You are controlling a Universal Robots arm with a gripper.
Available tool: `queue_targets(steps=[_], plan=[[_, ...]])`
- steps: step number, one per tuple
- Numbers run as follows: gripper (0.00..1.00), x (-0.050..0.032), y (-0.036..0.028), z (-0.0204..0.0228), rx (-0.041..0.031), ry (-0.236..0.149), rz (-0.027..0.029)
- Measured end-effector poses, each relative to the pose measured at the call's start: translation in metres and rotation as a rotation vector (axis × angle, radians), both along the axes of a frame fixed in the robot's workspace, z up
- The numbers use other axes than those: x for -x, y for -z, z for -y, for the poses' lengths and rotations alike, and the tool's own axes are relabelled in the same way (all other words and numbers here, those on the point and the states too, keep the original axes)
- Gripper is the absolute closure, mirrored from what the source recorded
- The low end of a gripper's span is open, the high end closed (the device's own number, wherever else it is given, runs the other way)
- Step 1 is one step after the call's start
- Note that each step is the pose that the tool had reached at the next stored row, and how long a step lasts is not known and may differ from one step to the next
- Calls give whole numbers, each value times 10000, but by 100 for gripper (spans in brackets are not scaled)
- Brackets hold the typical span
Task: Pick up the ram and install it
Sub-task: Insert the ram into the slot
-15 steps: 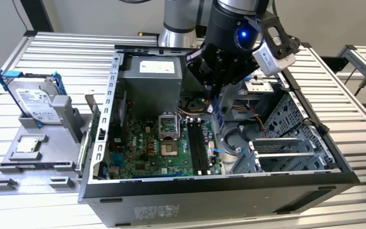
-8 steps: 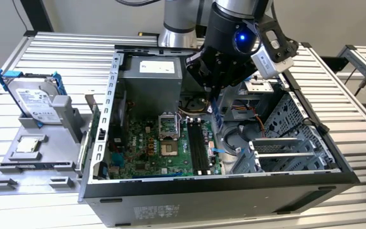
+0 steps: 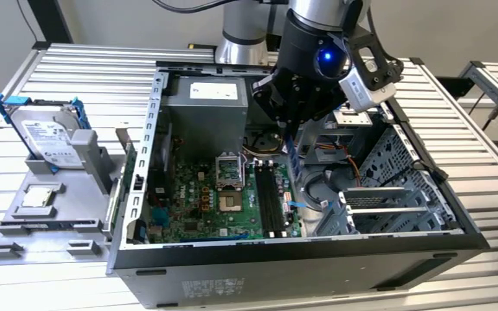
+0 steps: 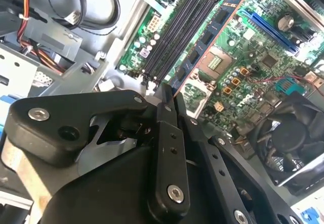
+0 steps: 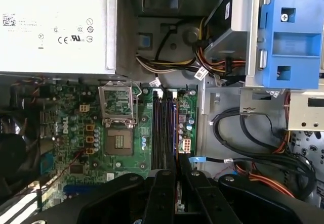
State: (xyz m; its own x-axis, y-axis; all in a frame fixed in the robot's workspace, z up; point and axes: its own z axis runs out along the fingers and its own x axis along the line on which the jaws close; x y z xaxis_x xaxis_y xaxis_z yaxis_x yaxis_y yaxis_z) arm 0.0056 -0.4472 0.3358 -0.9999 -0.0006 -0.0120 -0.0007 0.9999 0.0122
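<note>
1. The gripper [image 3: 290, 126] is clenching the ram [image 3: 292, 159] on its two flat faces, keeping the stick on edge so that it can go into a slot.
2. In the exterior view, the ram is standing over the memory slots [image 3: 271, 194], at three o'clock from the CPU socket [image 3: 231, 188].
3. In the second wrist view, the ram [image 4: 202, 44] is running parallel to the slots [image 4: 177, 32], lining up for a straight push.
4. I cannot tell whether it is touching a slot.

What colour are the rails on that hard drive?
Blue rails, clearest in the exterior view.
</note>
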Motion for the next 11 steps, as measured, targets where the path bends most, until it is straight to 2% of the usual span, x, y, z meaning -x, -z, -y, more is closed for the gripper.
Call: queue_targets(steps=[11], plan=[[100,0,78,0,0,91,0]])
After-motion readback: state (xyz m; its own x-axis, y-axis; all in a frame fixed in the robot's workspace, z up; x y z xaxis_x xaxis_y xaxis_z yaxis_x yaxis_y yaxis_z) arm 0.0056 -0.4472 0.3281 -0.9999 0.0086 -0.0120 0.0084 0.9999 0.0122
